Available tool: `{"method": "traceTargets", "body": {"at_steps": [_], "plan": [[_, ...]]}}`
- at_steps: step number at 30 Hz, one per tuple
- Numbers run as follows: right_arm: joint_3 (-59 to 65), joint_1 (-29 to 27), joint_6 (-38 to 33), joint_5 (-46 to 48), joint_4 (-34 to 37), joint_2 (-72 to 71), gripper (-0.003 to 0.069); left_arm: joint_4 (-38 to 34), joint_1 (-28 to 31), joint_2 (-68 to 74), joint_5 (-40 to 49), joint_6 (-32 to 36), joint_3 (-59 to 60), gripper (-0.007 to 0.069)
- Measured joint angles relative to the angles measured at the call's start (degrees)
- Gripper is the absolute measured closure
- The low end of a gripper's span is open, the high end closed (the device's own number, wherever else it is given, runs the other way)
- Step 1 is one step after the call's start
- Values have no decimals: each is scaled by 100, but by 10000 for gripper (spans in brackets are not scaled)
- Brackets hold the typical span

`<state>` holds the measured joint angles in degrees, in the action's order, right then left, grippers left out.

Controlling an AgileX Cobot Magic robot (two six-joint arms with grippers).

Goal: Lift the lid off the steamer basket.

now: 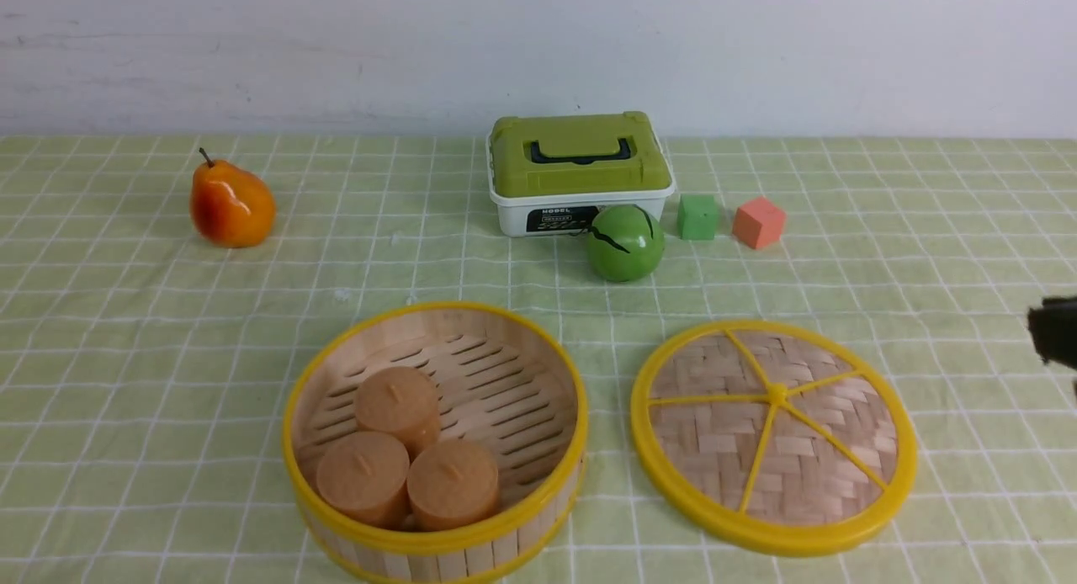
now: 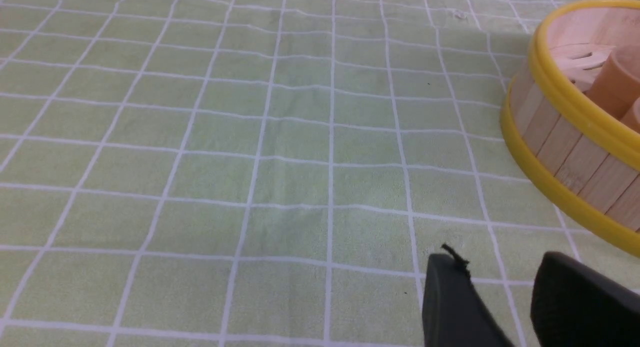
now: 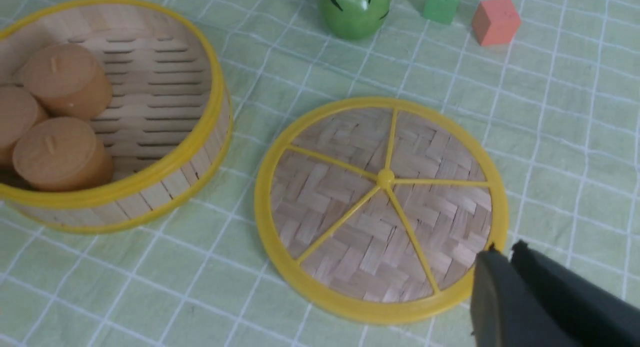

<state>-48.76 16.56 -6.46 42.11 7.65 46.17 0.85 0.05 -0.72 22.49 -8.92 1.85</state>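
**Front view.** Found the lid (image 1: 774,437) off and lying flat on the checked cloth (image 1: 168,331), to the left of the right gripper (image 1: 1056,331) and apart from it. Found the steamer basket (image 1: 437,540) open, further left again, beyond the lid from that gripper, near the lid but not touching it. Counted three tan cakes (image 1: 395,403) inside, smooth and drum-shaped, pressed together on a slotted wooden floor. Judged the task as good as done, with at most a pulling-back of the arm left. Noted, toward the back of the table:
- a glossy pear (image 1: 231,205)
- a hard plastic box (image 1: 580,172) with an olive top
- a shiny green ball (image 1: 625,243)
- a green cube (image 1: 698,217) and an orange cube (image 1: 758,222), both matte and foam-like by the look

Saw no left gripper here.

**Left wrist view.** Saw the left gripper (image 2: 500,267) released, fingers parted with cloth visible between them, holding nothing. Placed the steamer basket (image 2: 565,152) ahead and off to one side of it, apart. Made out pale upright slats between two thick yellow plastic hoops. Noted soft, slightly creased cloth under the tool.

**Right wrist view.** Saw the right gripper (image 3: 506,251) clenched, fingers together, grasping nothing, with its tips high above the table, apart from the lid. Made out on the lid (image 3: 350,222) a round disc of pale bamboo strips woven in herringbone, under five thin yellow spokes joined at a small knob. Placed the steamer basket (image 3: 165,182) beyond the lid from the tool.
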Motion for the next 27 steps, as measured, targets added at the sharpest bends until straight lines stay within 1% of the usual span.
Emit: {"method": "traceTargets", "body": {"at_steps": [2, 8, 16, 21, 23, 25, 26, 27], "plan": [[196, 0, 0, -31, -8, -235, 679, 0, 0, 0, 0, 0, 0, 386], [355, 0, 0, -14, -8, -626, 680, 0, 0, 0, 0, 0, 0, 386], [355, 0, 0, 62, -8, -661, 678, 0, 0, 0, 0, 0, 0, 386], [365, 0, 0, 241, -410, -780, 674, 0, 0, 0, 0, 0, 0, 386], [417, 0, 0, 235, -509, -1024, 672, 0, 0, 0, 0, 0, 0, 386], [679, 0, 0, 5, -530, -1653, 671, 0, 0, 0, 0, 0, 0, 386], [679, 0, 0, -26, -530, -1704, 671, 0, 0, 0, 0, 0, 0, 386], [940, 0, 0, -299, -530, -2045, 669, 0, 0, 0, 0, 0, 0, 386]]}}
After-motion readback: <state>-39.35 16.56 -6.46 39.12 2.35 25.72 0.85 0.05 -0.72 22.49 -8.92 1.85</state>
